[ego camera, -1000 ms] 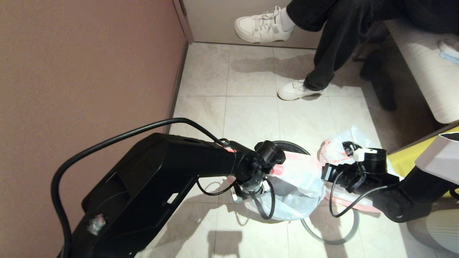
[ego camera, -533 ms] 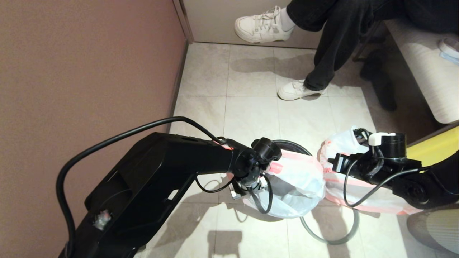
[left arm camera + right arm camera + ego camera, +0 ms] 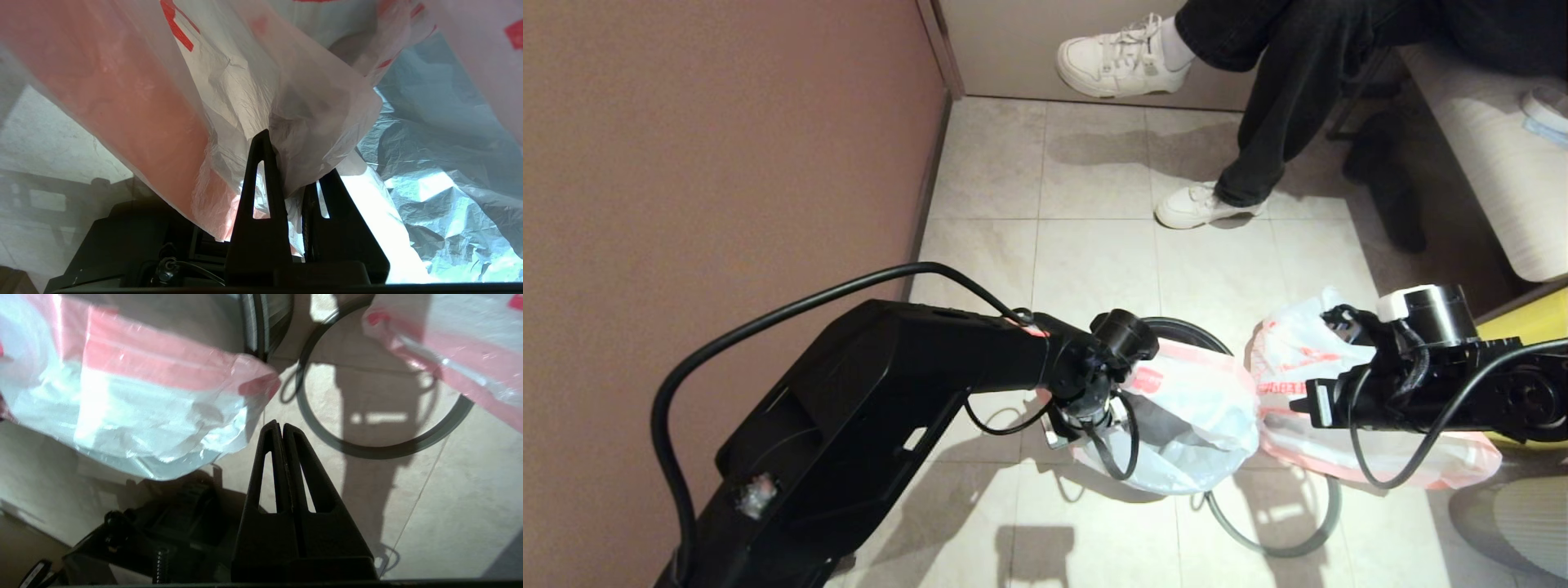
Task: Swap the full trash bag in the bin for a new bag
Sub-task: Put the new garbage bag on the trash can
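Head view shows a tiled floor (image 3: pixel 1094 261) beside a brown wall (image 3: pixel 719 163), with a seated person's legs (image 3: pixel 1258 106) and white shoes (image 3: pixel 1123 57) at the far side. The left arm (image 3: pixel 882 408) reaches across from the left, its wrist above the near-left edge of the bin (image 3: pixel 1176 329). Only a dark arc of that bin's far rim shows, since the new bag (image 3: pixel 1192 425) billows over its mouth, pink hem band uppermost. The full trash bag (image 3: pixel 1298 359) lies on the floor just to the right of the bin, partly hidden under the right arm (image 3: pixel 1437 392), which crosses above it.

Left wrist view shows the left gripper (image 3: pixel 292 163) clamped on a gathered fold of the new bag (image 3: pixel 253 94); the film bunches between the two black fingers (image 3: pixel 261 179) and spreads away in front of them, pink band to one side.

Right wrist view shows the right gripper (image 3: pixel 282 428) pressed together, its fingers (image 3: pixel 265 473) touching along their length with nothing held between them. It hovers over the floor between the new bag (image 3: pixel 135 412) and the full trash bag (image 3: pixel 449 355).

The loose grey ring (image 3: pixel 1278 539) lies flat on the tiles at the near-right side of the bin, partly under both bags; the right wrist view also shows it (image 3: pixel 380 449), just beyond the fingertips.
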You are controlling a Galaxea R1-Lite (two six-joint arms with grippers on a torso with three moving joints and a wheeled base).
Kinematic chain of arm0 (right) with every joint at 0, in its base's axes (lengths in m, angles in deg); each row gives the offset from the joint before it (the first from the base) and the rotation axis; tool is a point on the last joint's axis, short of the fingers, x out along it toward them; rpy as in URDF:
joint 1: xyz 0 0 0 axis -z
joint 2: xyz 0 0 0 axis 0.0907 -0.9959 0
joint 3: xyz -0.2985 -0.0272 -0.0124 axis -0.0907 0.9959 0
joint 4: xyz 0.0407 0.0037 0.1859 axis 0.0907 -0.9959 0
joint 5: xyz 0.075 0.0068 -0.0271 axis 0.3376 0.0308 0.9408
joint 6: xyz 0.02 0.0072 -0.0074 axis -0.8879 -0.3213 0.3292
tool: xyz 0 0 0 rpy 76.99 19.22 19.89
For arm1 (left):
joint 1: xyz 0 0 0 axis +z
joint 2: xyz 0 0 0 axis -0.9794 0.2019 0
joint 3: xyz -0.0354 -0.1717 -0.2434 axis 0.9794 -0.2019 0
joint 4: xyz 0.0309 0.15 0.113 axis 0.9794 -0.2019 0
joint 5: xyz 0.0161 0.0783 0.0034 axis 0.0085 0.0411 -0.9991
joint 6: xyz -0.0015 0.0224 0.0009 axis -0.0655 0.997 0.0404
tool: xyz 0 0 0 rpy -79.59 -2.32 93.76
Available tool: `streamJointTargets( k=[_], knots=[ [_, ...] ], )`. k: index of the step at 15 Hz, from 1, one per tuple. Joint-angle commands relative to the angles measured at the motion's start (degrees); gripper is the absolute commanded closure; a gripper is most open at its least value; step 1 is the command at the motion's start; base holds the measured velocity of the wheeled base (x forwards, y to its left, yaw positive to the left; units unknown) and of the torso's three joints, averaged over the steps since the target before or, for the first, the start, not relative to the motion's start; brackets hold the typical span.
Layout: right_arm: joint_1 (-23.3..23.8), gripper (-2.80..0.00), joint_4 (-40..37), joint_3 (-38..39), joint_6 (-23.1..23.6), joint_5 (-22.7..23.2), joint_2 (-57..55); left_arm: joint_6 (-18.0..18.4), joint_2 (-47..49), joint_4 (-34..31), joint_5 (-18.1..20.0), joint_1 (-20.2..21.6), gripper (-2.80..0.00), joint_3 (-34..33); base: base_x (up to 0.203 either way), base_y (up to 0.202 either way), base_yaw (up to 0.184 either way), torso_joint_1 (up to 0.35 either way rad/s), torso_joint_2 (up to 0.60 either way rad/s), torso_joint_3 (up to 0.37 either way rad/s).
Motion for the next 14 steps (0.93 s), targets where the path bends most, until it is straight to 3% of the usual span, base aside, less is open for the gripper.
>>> streamJointTargets(
  k=[1, 4, 9, 11, 14],
  knots=[
    [-2.75, 0.00, -0.55, 0.04, -0.63, 0.97, -1.04, -0.34, -0.03, -0.17, -0.14, -0.02, 0.00, 0.01, 0.000, 0.000, 0.000, 0.000, 0.00, 0.000],
    [-4.77, 0.00, -0.23, 0.12, -4.23, 4.79, -2.52, -0.34, 0.06, -0.17, -0.14, -0.02, 0.00, 0.01, 0.000, 0.000, 0.000, 0.000, 0.00, 0.000],
    [-7.37, 0.00, 0.06, 0.39, -4.35, 4.50, -5.89, -0.38, -0.24, -0.17, -0.02, -0.15, 0.00, 0.01, 0.000, 0.000, 0.000, 0.000, 0.00, 0.000],
    [-7.88, 0.00, 4.60, 0.97, -6.23, 4.44, -8.74, -0.52, -0.38, -0.30, 0.30, -0.59, 0.00, 0.01, 0.000, 0.000, 0.000, 0.000, 0.00, 0.000],
    [-7.69, 0.00, 20.47, 3.28, -12.04, 3.43, -12.05, -0.54, -0.38, -0.44, 0.47, -0.72, 0.00, -0.08, 0.000, 0.000, 0.000, 0.000, 0.00, 0.000]
  ],
)
